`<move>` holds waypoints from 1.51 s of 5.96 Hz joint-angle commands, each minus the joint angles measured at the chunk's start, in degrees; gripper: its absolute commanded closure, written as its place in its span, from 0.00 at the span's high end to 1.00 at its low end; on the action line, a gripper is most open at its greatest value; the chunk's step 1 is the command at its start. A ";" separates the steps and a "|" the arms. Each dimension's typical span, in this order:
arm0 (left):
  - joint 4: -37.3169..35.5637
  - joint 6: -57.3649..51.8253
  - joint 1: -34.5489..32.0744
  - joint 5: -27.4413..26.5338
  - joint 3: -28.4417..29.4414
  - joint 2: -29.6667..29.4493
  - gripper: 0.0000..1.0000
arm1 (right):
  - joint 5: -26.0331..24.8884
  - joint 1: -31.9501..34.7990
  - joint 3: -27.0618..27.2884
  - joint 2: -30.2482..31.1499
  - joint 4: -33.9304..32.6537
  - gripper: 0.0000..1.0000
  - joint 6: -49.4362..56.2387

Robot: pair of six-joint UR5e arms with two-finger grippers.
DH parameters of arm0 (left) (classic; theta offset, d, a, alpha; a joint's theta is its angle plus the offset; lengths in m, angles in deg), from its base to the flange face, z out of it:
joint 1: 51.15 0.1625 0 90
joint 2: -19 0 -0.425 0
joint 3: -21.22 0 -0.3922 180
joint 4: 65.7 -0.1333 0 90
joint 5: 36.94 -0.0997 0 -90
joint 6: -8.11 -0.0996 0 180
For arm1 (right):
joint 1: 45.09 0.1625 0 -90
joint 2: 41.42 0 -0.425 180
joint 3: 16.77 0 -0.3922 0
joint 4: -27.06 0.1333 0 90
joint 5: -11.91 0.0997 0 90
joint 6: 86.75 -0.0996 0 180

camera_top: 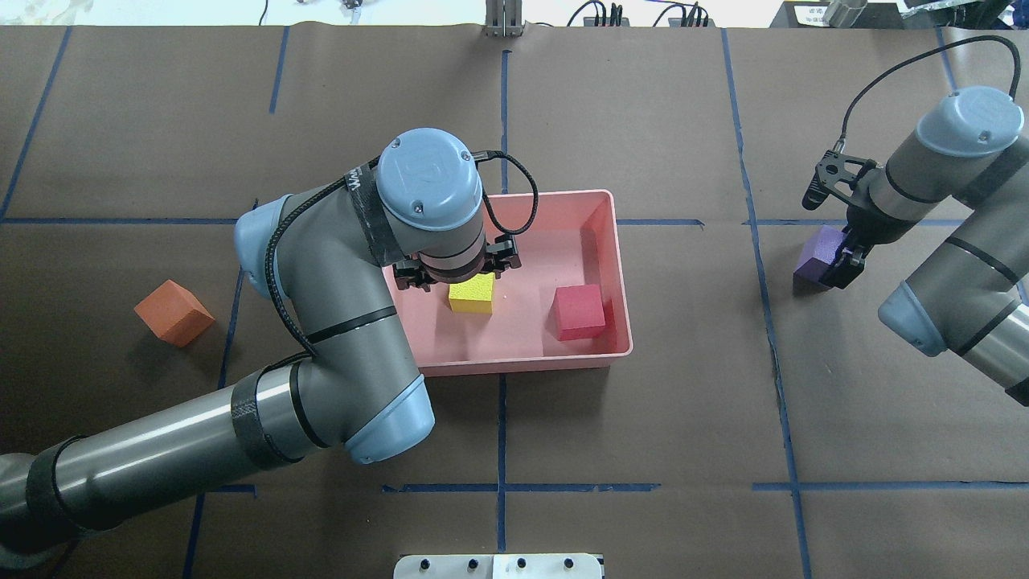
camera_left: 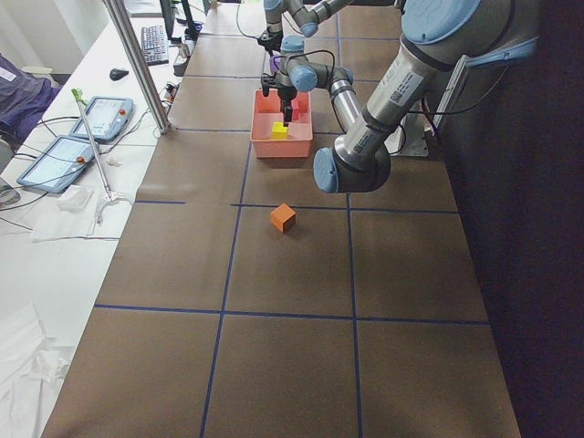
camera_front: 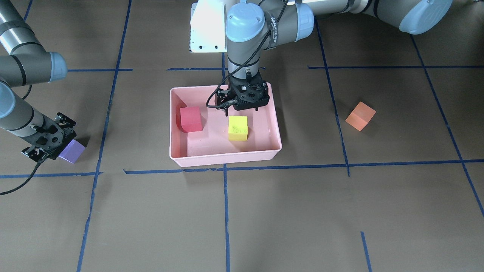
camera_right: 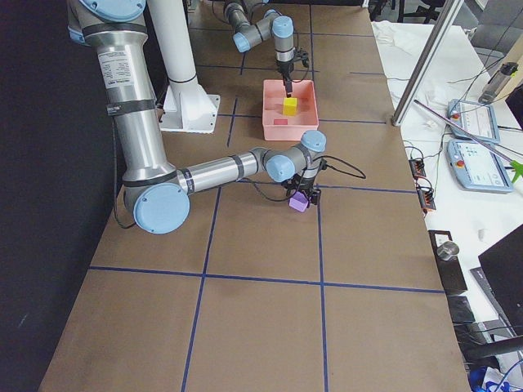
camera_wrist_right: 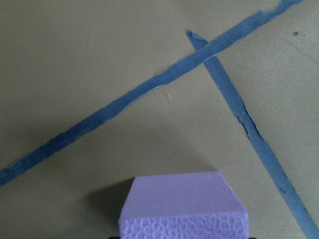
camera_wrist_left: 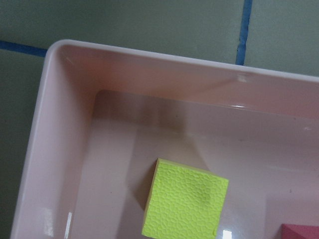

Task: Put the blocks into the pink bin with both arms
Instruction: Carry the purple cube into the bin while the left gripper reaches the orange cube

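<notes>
The pink bin (camera_front: 227,160) (camera_top: 522,366) holds a red block (camera_front: 191,119) (camera_top: 578,312) and a yellow-green block (camera_front: 238,128) (camera_top: 472,294). My left gripper (camera_front: 242,110) (camera_top: 454,273) hangs open and empty just above the bin, behind the yellow-green block, which lies free on the bin floor in the left wrist view (camera_wrist_left: 184,206). My right gripper (camera_front: 60,149) (camera_top: 836,265) is open around the purple block (camera_front: 72,151) (camera_top: 818,256) (camera_wrist_right: 183,209) at table level, well off to the bin's side. The orange block (camera_front: 360,116) (camera_top: 174,312) lies alone on the table.
The brown table cover is crossed by blue tape lines. The white pedestal base (camera_front: 206,26) stands at the robot's side of the table, behind the bin. The left arm's elbow reaches over the table between the bin and the orange block.
</notes>
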State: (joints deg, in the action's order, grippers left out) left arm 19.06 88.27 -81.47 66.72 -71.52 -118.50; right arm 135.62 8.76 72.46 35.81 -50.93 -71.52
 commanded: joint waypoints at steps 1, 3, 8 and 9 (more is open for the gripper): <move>0.05 -0.09 0.00 0.05 -0.42 0.12 1.00 | 0.13 -0.15 -0.46 -0.50 -0.07 0.46 -2.99; -0.30 -0.35 -0.09 0.22 -1.65 0.30 1.00 | 3.62 0.46 0.76 -2.67 -0.76 0.48 -10.25; -0.83 -30.33 -8.67 8.29 -15.44 17.05 1.00 | 5.93 -4.17 17.55 -13.00 -18.64 0.51 -60.47; -0.57 -36.59 -11.31 9.18 -16.76 20.13 1.00 | 4.19 -7.50 17.64 -17.68 -21.40 0.52 -70.15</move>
State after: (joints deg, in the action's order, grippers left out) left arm 18.29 58.35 -90.02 74.46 -86.77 -101.50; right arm 141.12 4.18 89.64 23.07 -68.66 -131.74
